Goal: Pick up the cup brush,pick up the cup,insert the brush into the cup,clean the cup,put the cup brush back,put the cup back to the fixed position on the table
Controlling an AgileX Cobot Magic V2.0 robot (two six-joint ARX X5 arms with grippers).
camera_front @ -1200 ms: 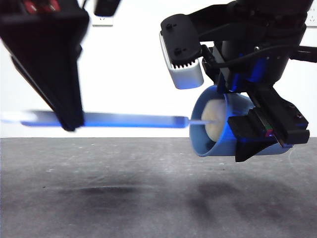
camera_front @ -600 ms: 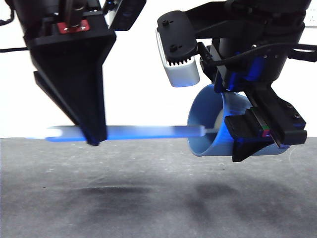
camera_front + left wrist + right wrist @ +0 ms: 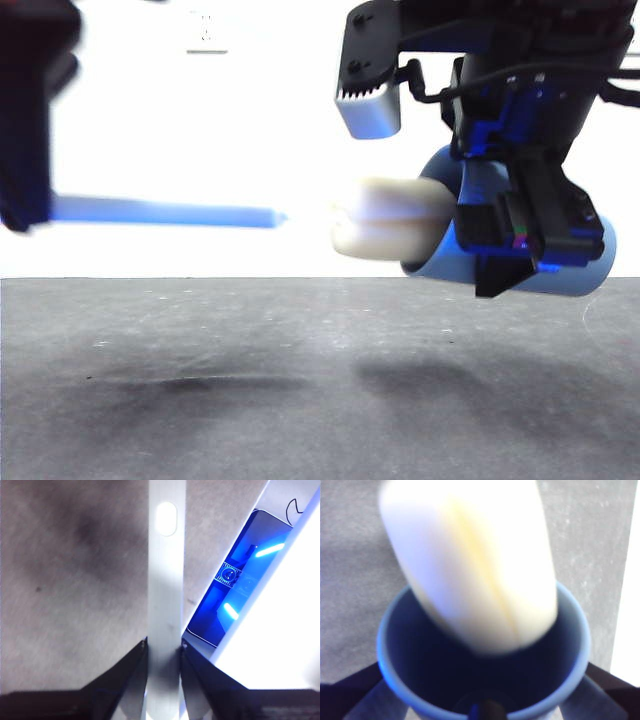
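Front view | left jaws (image 3: 164,652) clamp cup brush (image 3: 390,217) | right jaws (image 3: 482,700) clamp cup (image 3: 520,262) | both above table (image 3: 300,380)

One cup brush (image 3: 385,218) and one cup (image 3: 560,262) are counted, both held clear above one tabletop (image 3: 300,390); two grippers are seen, left (image 3: 164,652) and right (image 3: 482,705).

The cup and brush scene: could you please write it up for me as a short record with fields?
cup: blue, held on its side above the table, mouth toward the brush
cup brush: level in the air; sponge head mostly outside the cup's mouth
left claw: shut on the brush handle
right claw: grips the cup from both sides
contact with table: none; both things held clear of it
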